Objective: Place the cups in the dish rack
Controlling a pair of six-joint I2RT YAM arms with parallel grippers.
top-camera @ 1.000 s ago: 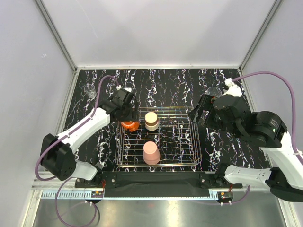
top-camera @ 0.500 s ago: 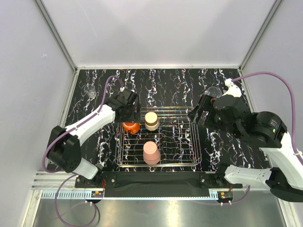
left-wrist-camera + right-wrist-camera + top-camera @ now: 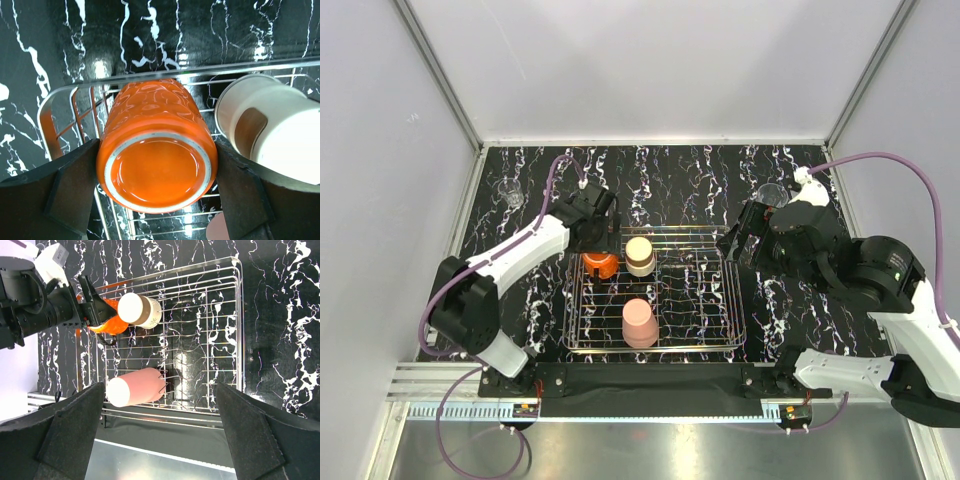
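My left gripper (image 3: 597,256) is shut on the orange cup (image 3: 599,265), holding it bottom-up toward the camera over the back left corner of the dish rack (image 3: 720,300); in the left wrist view the cup (image 3: 157,145) sits between both fingers. The cream cup with a brown band (image 3: 640,255) lies in the rack just right of it. The pale pink tumbler (image 3: 640,322) lies in the rack's front middle. One clear glass (image 3: 508,192) stands at the far left back, another (image 3: 770,193) by the right arm. My right gripper (image 3: 738,245) is open and empty, high over the rack's right side.
The rack's right half (image 3: 220,340) holds only bare wire. A black strip (image 3: 640,378) runs along the table's near edge. Grey walls (image 3: 380,150) close in the left, back and right sides.
My left gripper has carried the orange cup slightly back and to the right, to the rack's back left corner. The right arm has not moved.
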